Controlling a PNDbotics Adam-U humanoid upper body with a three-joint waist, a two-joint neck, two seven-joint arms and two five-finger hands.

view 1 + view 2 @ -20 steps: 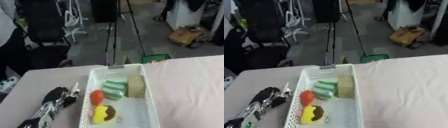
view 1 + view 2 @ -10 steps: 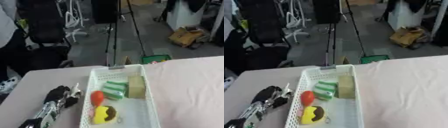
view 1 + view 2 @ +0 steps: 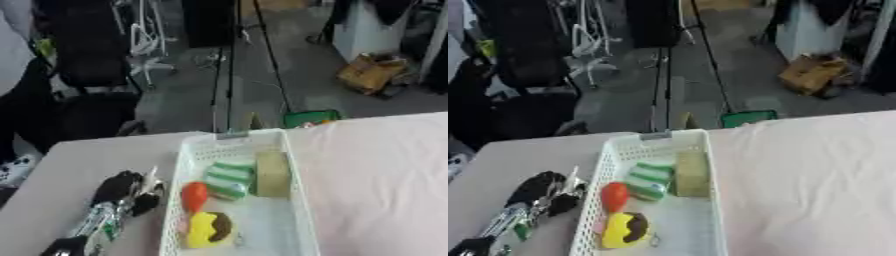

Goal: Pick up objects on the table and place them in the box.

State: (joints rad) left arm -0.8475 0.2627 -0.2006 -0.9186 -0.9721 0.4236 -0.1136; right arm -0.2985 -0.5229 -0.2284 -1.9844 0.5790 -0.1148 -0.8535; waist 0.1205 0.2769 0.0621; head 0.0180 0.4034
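1. Nearest me, the robot's left hand (image 3: 122, 195) lies on the pale table (image 3: 376, 175) just left of the white slatted basket (image 3: 293, 200), fingers pointing away towards the far edge. They look loosely curled, but the hand is dark and blurred and I cannot tell how far open it is or whether it has anything. The right hand shows nowhere.
2. The risk here, I'd judge, is the hand sitting so close to the basket's left wall: a sideways swing could knock or drag the light basket and shift what is inside.
3. In the basket's near end sits a yellow toy with a brown patch (image 3: 208, 230), and just beyond it a red-orange piece (image 3: 194, 194). If another thing is dropped in from above, it may land on these and bounce or roll out over the low rim.
4. Further in lie a green-and-white striped object (image 3: 227, 180) and a tan block (image 3: 272, 173) side by side, touching or nearly so. The far half is already crowded.
5. I can see no loose object left on the table in these views, so the hand may grope for something out of view, with the head camera not showing it.
6. Beyond the far edge the floor drops away, with a green thing (image 3: 311, 118) below; anything pushed that way would be lost.
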